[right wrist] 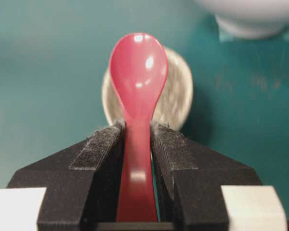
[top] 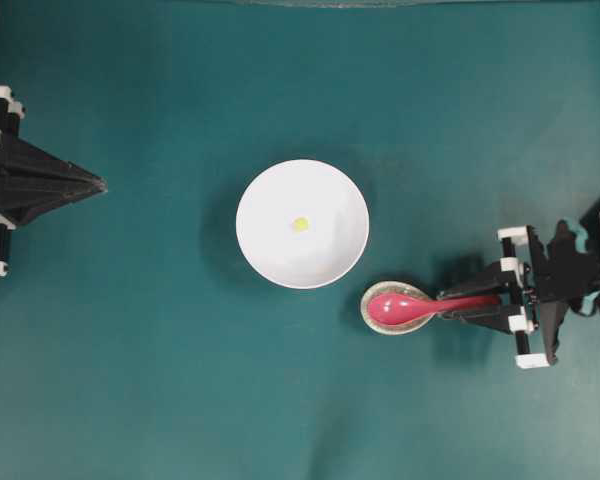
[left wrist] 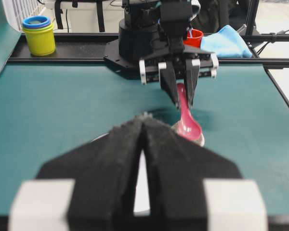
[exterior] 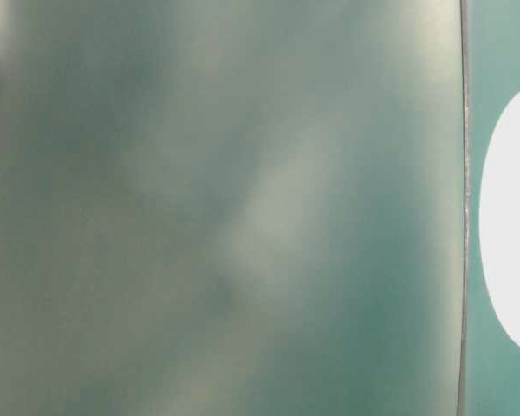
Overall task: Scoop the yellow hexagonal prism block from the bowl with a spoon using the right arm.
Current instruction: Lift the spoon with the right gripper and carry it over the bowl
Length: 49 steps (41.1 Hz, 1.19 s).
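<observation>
Slippage looks the main risk — the right arm's fingers (right wrist: 137, 139) are pinched on the spoon (right wrist: 137, 101) handle, its scoop over the spoon rest (right wrist: 176, 103), and glossy plastic could twist before reaching the yellow hexagonal prism block (top: 300, 224) in the bowl (top: 270, 255) — while the left fingers (left wrist: 142, 144) sit closed, holding nothing.
</observation>
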{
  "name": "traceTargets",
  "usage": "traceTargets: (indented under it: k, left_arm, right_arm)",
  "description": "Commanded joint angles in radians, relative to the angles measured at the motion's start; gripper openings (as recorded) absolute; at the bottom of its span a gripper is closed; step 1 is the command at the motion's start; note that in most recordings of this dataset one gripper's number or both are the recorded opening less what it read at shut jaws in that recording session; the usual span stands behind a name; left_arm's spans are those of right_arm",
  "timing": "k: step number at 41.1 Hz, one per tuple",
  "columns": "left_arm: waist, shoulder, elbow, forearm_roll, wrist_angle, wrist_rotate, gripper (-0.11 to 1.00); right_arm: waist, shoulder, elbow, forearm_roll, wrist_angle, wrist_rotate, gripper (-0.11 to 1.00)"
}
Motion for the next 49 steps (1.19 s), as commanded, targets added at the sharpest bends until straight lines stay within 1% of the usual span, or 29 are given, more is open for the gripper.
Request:
traceTargets:
  k: [1,6,12,19,21,26,28,32,37,44,49]
  left_arm:
    - [0.000,0.009,-0.028,0.003,0.000,0.002,0.01]
    - [0.000,0.009,-0.028,0.003,0.008,0.002,0.01]
    - [0.000,0.009,-0.028,0.003,0.015,0.002,0.01]
    - [0.000,0.008,-0.029,0.003,0.011,0.000,0.01]
    - [0.000,0.008,-0.031,0.003,0.009,-0.011,0.01]
    - [0.000,0.008,-0.032,0.003,0.015,-0.017,0.01]
    - [0.000,0.008,-0.032,0.003,0.017,-0.009,0.01]
    - [0.000,0.009,-0.034,0.003,0.023,0.000,0.01]
    - [0.000,0.008,-0.032,0.003,0.023,0.003,0.01]
    - [-0.002,0.008,-0.034,0.008,0.038,0.005,0.01]
    - [0.000,0.009,-0.034,0.006,0.078,0.005,0.01]
  right_arm:
    - [-0.006,-0.087,0.002,0.003,0.008,-0.025,0.25]
    - [-0.038,-0.195,-0.002,0.003,0.084,-0.080,0.25]
    - [-0.121,-0.342,-0.029,0.003,0.272,-0.164,0.25]
    - [-0.261,-0.514,-0.103,0.002,0.581,-0.273,0.25]
    - [-0.313,-0.565,-0.141,0.002,0.704,-0.313,0.25]
    - [-0.408,-0.630,-0.227,0.000,0.939,-0.367,0.25]
    - [-0.443,-0.643,-0.258,0.000,1.019,-0.379,0.25]
    - [-0.502,-0.643,-0.318,-0.002,1.144,-0.382,0.25]
    - [-0.561,-0.623,-0.374,-0.003,1.250,-0.382,0.25]
    - [-0.617,-0.578,-0.442,-0.006,1.338,-0.380,0.25]
    - [-0.632,-0.537,-0.486,-0.006,1.370,-0.379,0.25]
